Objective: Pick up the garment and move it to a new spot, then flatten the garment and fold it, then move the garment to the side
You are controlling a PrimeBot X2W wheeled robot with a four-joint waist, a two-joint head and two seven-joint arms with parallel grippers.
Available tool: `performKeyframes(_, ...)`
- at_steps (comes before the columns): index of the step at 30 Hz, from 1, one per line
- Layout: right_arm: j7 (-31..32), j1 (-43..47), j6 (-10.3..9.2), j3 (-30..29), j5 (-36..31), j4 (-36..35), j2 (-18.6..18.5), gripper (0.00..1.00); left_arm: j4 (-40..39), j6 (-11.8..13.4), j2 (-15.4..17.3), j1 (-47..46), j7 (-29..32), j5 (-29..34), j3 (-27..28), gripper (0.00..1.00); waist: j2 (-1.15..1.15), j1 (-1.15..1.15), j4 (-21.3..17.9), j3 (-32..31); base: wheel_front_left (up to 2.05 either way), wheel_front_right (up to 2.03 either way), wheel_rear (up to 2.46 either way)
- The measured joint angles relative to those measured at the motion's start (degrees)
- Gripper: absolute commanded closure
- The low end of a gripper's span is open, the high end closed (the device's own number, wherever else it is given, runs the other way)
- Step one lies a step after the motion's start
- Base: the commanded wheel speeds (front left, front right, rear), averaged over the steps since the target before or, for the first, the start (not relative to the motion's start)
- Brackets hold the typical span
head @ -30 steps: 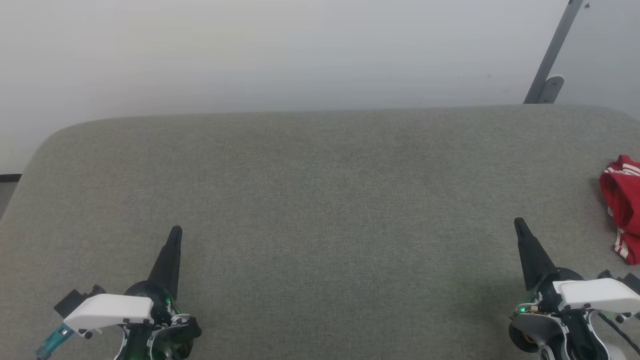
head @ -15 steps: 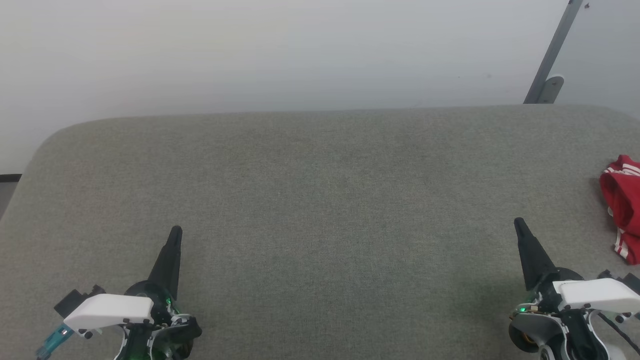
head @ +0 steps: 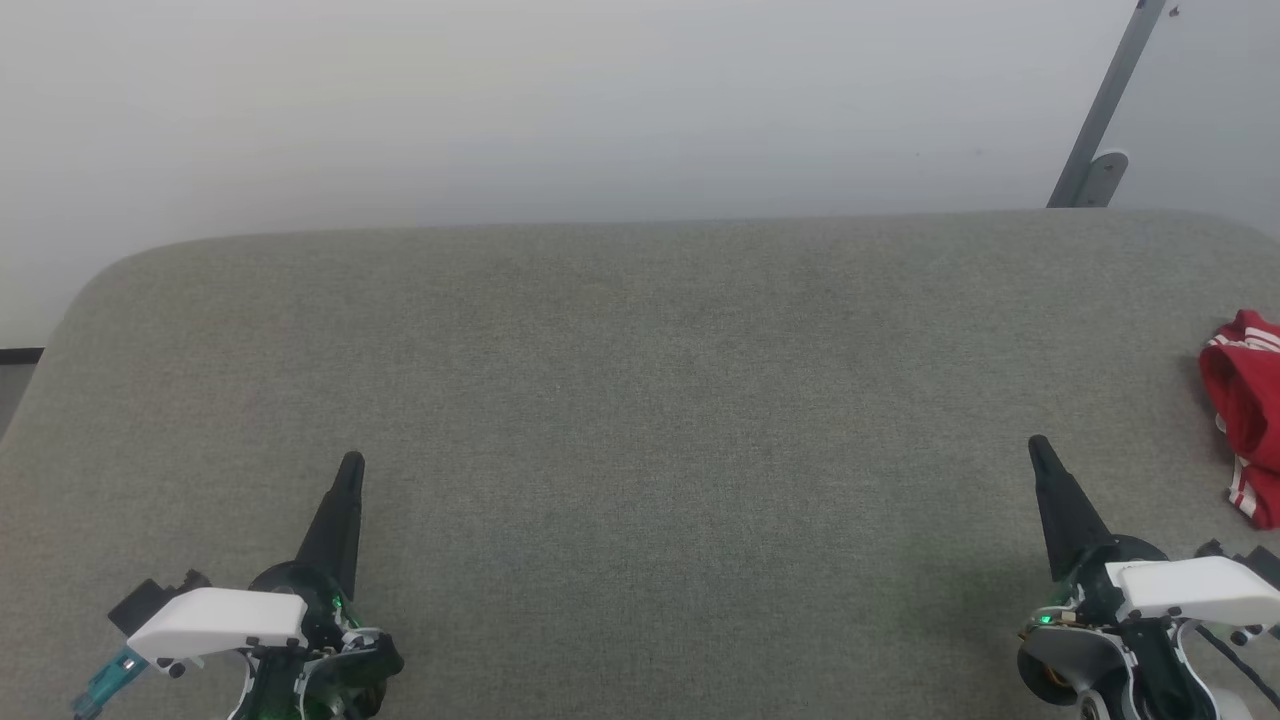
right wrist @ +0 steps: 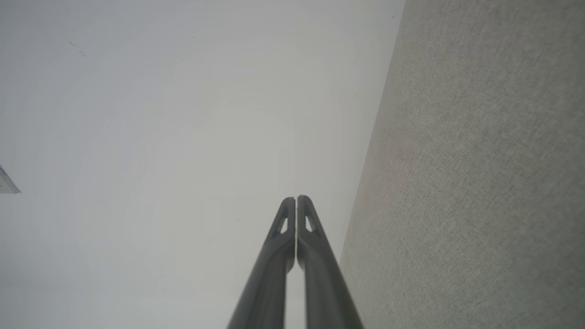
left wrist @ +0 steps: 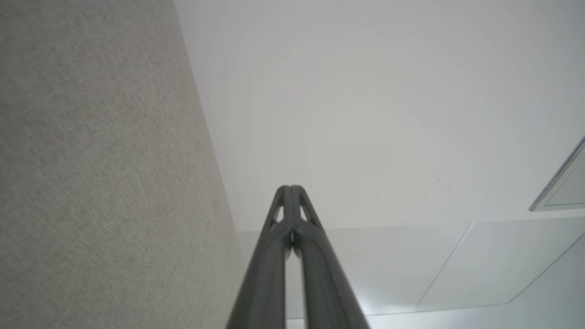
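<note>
The garment, red with white striped trim, lies bunched on the padded surface just to the right of the right gripper and a little beyond its tip. The head view's edge cuts it off, so its full shape cannot be told. It is well apart from the left gripper, far off to that gripper's right. Both grippers are clenched on nothing, fingers pressed together and pointing forward low over the surface. A heap at the side fits a garment waiting to be picked up. Since only part of it shows, it also fits one already folded and set aside. To work well from here, I judge that the whole garment should be brought into sight before deciding which, since loose folds and a tidy stack call for different handling. The cloth looks soft and layered, so a pinch on a ridge would likely take several layers at once. The grey woven surface spreads wide and flat ahead of and between the grippers, with rounded far corners. Beyond it stands a plain pale wall, with a slanted grey metal strut past the right gripper.
</note>
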Motion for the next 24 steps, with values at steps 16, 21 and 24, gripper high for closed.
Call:
performKeyframes(16, 0.0, 0.0, 0.00, 0.0, 0.0, 0.0, 0.0, 1.00, 0.0, 0.0, 0.0, 0.0, 0.0, 0.0, 0.0, 1.00, 0.00, 0.00, 0.0, 0.0, 0.00, 0.00, 0.00)
performKeyframes(21, 0.0, 0.0, 0.00, 0.0, 0.0, 0.0, 0.0, 1.00, 0.0, 0.0, 0.0, 0.0, 0.0, 0.0, 0.0, 1.00, 0.00, 0.00, 0.0, 0.0, 0.00, 0.00, 0.00)
performKeyframes(24, 0.0, 0.0, 0.00, 0.0, 0.0, 0.0, 0.0, 1.00, 0.0, 0.0, 0.0, 0.0, 0.0, 0.0, 0.0, 1.00, 0.00, 0.00, 0.0, 0.0, 0.00, 0.00, 0.00)
